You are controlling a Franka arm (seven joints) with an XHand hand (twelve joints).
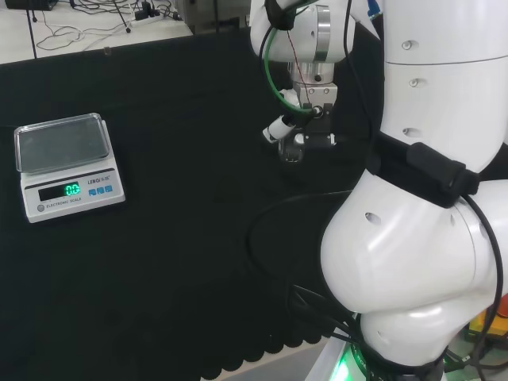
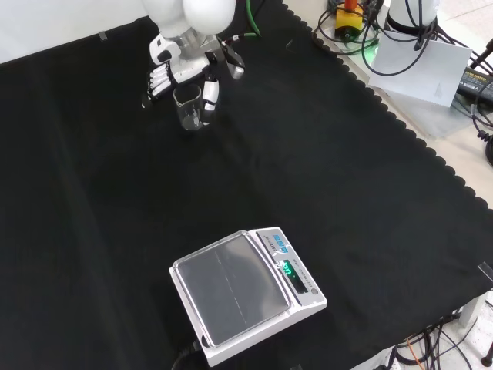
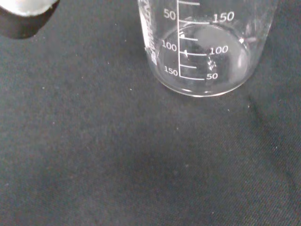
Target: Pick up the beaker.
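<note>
Item 1. Beaker [image 2: 188, 107]: clear glass, upright on the tabletop [image 2: 323, 154], empty as far as the wrist view shows, graduation marks on its wall. In the front view it stands at about 11 o'clock on the black cloth, far from the near edge.

Item 2. Robot hand [image 2: 166, 75]: black and white, at the beaker. In the front view fingers [image 2: 158, 79] hang at the beaker's 10 o'clock side and the thumb [image 2: 209, 94] lies close by its 3 o'clock side. They bracket the glass without visibly closing on it; I judge the robot hand open.

Item 3. Scale [image 2: 248, 293]: white, with a steel pan, at 6 o'clock in the front view, well apart from the beaker; display lit.

Step in hand, by judgement: approach made, grasp not yet closed. The next move calls for closing fingers and thumb on the wall, then lifting straight up.

View notes: the front view gives the beaker between fingers and thumb; the head view shows the wrist and arm link, the glass hard to make out; the wrist view alone gives the beaker's base resting flat on the cloth.
</note>
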